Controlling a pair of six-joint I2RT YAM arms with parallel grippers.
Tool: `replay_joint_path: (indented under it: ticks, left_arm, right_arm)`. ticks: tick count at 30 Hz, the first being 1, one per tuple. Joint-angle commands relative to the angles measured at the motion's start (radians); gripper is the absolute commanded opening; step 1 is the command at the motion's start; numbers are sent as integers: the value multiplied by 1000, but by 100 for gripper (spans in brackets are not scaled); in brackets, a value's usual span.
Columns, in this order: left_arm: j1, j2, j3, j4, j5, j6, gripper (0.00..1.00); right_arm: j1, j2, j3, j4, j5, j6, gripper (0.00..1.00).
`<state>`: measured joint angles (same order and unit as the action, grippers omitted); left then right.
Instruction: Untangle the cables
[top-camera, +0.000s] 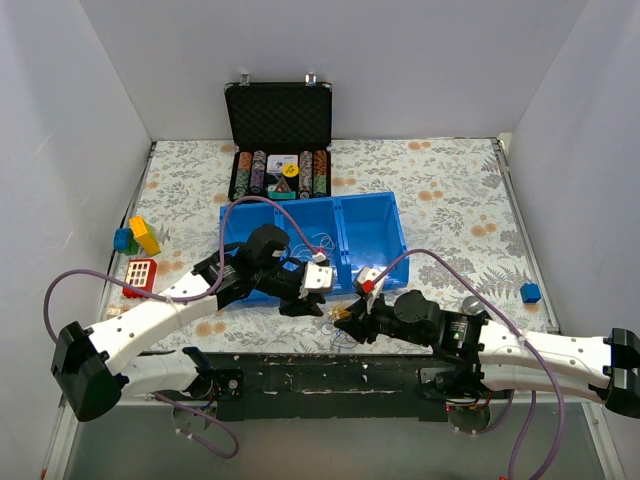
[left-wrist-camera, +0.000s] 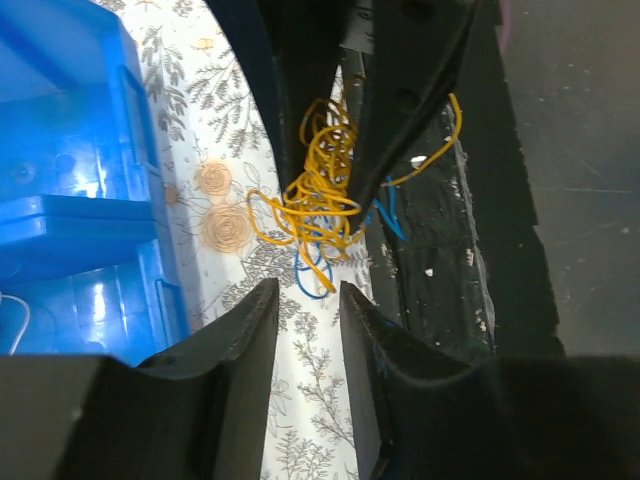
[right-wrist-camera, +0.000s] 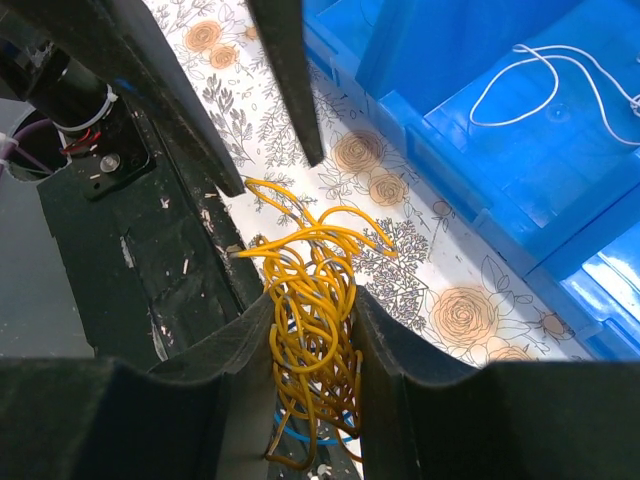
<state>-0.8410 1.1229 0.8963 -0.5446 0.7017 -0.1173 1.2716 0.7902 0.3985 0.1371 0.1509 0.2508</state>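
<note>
The cables (right-wrist-camera: 312, 262) are a tangled clump of thin yellow loops with a few blue ones underneath. My right gripper (right-wrist-camera: 313, 300) is shut on this clump, which bulges out past the fingertips. It sits at the table's near edge (top-camera: 341, 314), beside the black base strip. In the left wrist view the same clump (left-wrist-camera: 318, 195) hangs between the right gripper's dark fingers (left-wrist-camera: 400, 100). My left gripper (left-wrist-camera: 305, 297) stands just short of it, open, with only the flowered cloth showing in its gap. From above, the left gripper (top-camera: 303, 303) faces the right gripper (top-camera: 350, 318) closely.
A blue divided tray (top-camera: 383, 212) lies just behind both grippers, with a pale thin loop (right-wrist-camera: 540, 80) in one compartment. An open black case of chips (top-camera: 280, 150) stands at the back. Toy blocks (top-camera: 138, 238) lie far left, and a blue cube (top-camera: 530, 292) far right.
</note>
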Motion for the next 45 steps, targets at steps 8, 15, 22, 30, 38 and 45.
replay_joint_path:
  ticks: [8, 15, 22, 30, 38, 45]
  left_arm:
    - [-15, -3, 16, -8, 56, 33, 29]
    - [-18, 0, 4, 61, -17, 19, 17]
    - [-18, -29, 6, 129, -203, 10, 0]
    - [-18, -75, 125, 98, -196, -16, 0]
    - [-18, -78, 213, -52, -45, -5, 0]
    - [-18, -87, 208, -71, -41, 8, 0]
  right_arm:
    - [2, 24, 68, 79, -11, -25, 38]
    - [2, 27, 69, 90, -24, -21, 38]
    - [2, 14, 39, 70, -27, -10, 38]
    - [2, 6, -55, 27, -34, 24, 46]
    - [2, -115, 95, -134, 139, -50, 68]
    - [2, -115, 247, -194, 148, -123, 74]
